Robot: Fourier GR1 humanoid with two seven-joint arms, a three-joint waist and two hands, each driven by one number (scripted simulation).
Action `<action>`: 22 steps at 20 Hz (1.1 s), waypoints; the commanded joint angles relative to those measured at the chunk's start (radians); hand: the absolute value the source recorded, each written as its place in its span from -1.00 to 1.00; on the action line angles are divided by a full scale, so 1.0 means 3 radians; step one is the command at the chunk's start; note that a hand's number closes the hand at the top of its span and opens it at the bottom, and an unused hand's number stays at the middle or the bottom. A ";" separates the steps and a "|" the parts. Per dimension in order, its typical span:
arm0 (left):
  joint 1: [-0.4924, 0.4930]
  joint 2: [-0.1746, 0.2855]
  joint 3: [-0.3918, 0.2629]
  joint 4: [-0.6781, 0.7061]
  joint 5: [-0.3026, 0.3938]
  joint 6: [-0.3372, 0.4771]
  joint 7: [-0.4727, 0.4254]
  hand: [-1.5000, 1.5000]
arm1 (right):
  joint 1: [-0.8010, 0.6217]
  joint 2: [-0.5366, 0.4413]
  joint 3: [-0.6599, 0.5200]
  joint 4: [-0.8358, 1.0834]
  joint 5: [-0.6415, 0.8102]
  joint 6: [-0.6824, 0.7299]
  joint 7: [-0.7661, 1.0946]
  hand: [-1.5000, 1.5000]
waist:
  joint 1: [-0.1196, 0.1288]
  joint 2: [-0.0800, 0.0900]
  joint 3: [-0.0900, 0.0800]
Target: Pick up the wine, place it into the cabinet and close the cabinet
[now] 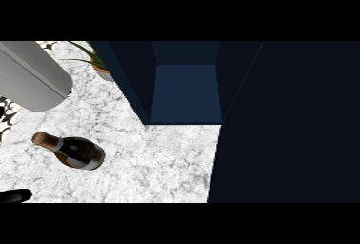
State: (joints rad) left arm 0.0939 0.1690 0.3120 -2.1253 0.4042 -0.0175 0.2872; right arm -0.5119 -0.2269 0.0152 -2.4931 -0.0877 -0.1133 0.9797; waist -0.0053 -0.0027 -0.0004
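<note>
Wine bottle (70,151) on marble counter (162,162), near-left of open cabinet (186,90), apparently the left hand (14,195) at near-left edge, open-or-closed state indeterminable.

Wine bottle (70,151): on the counter (162,162), left side, seemingly upright.
Cabinet (186,93): there, behind and right of the bottle, open towards us.
Cabinet door (288,124): swung out, right of the opening.
Plant (95,59): at the back, just left of the cabinet.
Left forearm (32,76): far left, nearer than the bottle.
</note>
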 commanded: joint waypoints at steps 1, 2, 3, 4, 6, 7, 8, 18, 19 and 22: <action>0.0008 -0.0050 -0.0038 0.0348 -0.0129 -0.0110 -0.0198 -1.00 | 0.0098 0.0029 0.0084 -0.0509 -0.0106 -0.0059 0.0249 -1.00 | -0.0007 0.0001 -0.0001; 0.0166 -0.0096 -0.0120 0.0110 -0.0218 -0.0066 -0.0104 -1.00 | -0.0012 -0.0072 -0.0266 -0.0398 -0.0461 0.0022 0.0224 -1.00 | 0.0004 -0.0001 0.0002; 0.0069 -0.0089 -0.0085 0.0264 -0.0177 -0.0102 -0.0191 -1.00 | -0.0066 0.0019 -0.0068 -0.0440 -0.0261 -0.0117 0.0335 -1.00 | -0.0001 -0.0002 -0.0001; 0.0169 -0.0144 -0.0098 0.0600 -0.0278 -0.0309 -0.0563 -1.00 | 0.0075 -0.0005 -0.0121 -0.0391 -0.0292 -0.0016 0.0223 -1.00 | -0.0007 0.0004 -0.0001; 0.0043 -0.0005 0.0065 0.0691 -0.0169 -0.0293 -0.0459 -1.00 | 0.0073 0.0008 -0.0116 -0.0505 -0.0313 -0.0032 0.0268 -1.00 | -0.0009 0.0001 0.0000; -0.0001 -0.0071 -0.0044 0.0800 -0.0332 -0.0253 -0.0546 -1.00 | -0.0253 -0.0042 -0.0085 -0.0384 -0.0263 -0.0122 0.0459 -1.00 | -0.0013 -0.0001 -0.0002; 0.0200 -0.0051 0.0072 0.0900 -0.0169 -0.0477 -0.0706 -1.00 | -0.0068 0.0031 0.0044 -0.0527 -0.0110 -0.0162 0.0455 -1.00 | -0.0006 -0.0004 -0.0003; 0.0273 -0.0164 0.0072 0.1582 -0.0354 -0.0695 -0.1295 -1.00 | -0.0299 0.0046 0.0216 -0.0361 0.0084 -0.0247 0.0433 -1.00 | 0.0008 -0.0001 -0.0003; 0.0104 -0.0200 0.0033 0.1840 -0.0486 -0.0633 -0.1443 -1.00 | -0.0248 -0.0023 -0.0109 -0.0085 -0.0248 -0.0070 0.0179 -1.00 | 0.0006 0.0008 0.0000; 0.0182 -0.0269 -0.0005 0.1792 -0.0529 -0.0611 -0.1496 -1.00 | -0.0160 -0.0018 -0.0098 -0.0276 -0.0269 -0.0099 0.0303 -1.00 | 0.0007 0.0003 0.0001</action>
State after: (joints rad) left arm 0.1495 0.1126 0.3237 -1.6380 0.2726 -0.2014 -0.1112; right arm -0.6050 -0.2354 0.0119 -2.4834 -0.0801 -0.1471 1.0214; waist -0.0045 -0.0023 -0.0008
